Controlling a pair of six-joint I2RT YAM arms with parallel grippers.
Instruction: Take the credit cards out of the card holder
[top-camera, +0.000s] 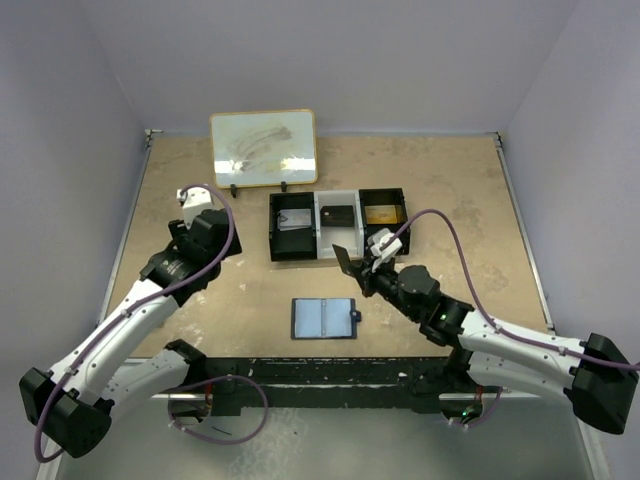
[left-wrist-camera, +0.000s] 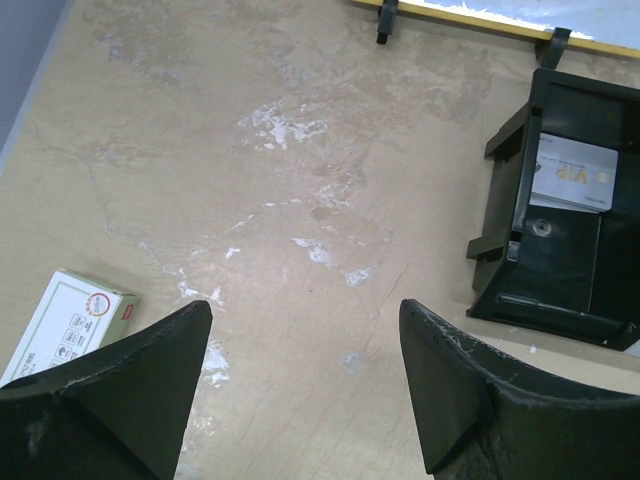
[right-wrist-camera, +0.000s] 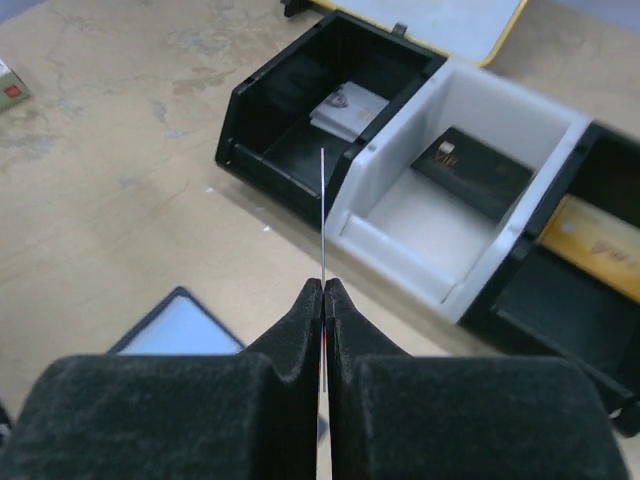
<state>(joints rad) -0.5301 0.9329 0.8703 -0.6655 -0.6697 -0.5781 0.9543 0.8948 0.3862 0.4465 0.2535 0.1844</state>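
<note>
Navy-blue folding card holder (top-camera: 323, 318) lying open, flat on tan surface (top-camera: 250, 300) between both arms, from above. Left wrist: left fingers (left-wrist-camera: 110, 390) spread wide, empty. Right wrist: right fingers (right-wrist-camera: 290, 340) pinching thin dark card (right-wrist-camera: 323, 220) edge-on. Likely light, floppy, slidey; pin near fold.

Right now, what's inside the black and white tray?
The tray holds at least four cards: a pale VIP card on the left, a dark card in the middle, a gold card on the right. The edge of another card shows beneath the VIP card.
</note>
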